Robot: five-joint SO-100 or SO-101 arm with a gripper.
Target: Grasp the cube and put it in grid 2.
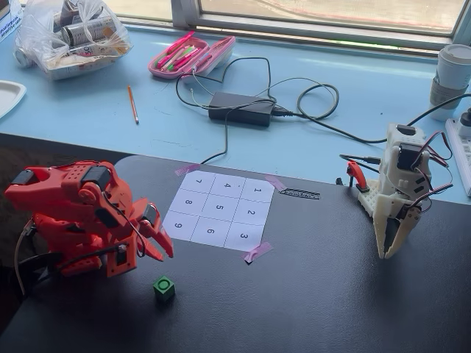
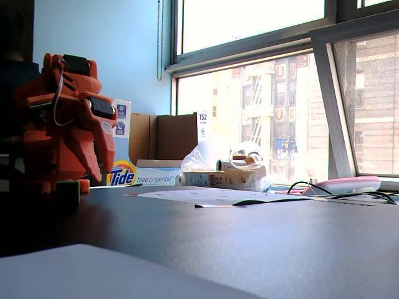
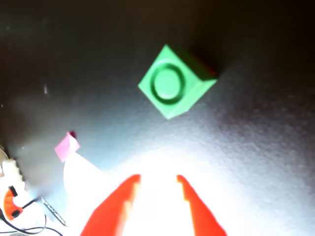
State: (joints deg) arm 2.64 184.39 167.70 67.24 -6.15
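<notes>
- The small bright green cube [image 1: 164, 288] with a dark ring on its top face sits on the dark matte worktop [image 1: 331, 294], in front of the orange arm and apart from the numbered sheet (toward the near edge in a fixed view).
- In the wrist view the cube [image 3: 176, 87] lies upright and turned diagonally, beyond the two orange fingertips [image 3: 115, 209], touching neither.
- The orange 3D-printed arm's gripper [image 1: 156, 246] hangs low at the left of that fixed view, its tip pointing down and to the right; the jaws stand moderately apart and hold nothing.
- The white paper cell printed "2" [image 1: 251, 213] is the middle square of the sheet's right column, between "1" behind it and "3" in front, and nothing lies on it.
- Strips of pink tape [image 1: 257, 252] hold the sheet's corners to the worktop.
- A white second arm [image 1: 397, 191] stands at the right side, gripper pointing down, well apart from the cube.
- On the pale blue surface behind lie a black power brick [image 1: 241, 108] with looped cables, an open pink pencil case [image 1: 191, 56] and a clear plastic bag of cans [image 1: 70, 33].
- In the low fixed view the orange arm [image 2: 59, 124] looms at left, with the cube [image 2: 66, 192] a dark, shadowed block at its foot.
</notes>
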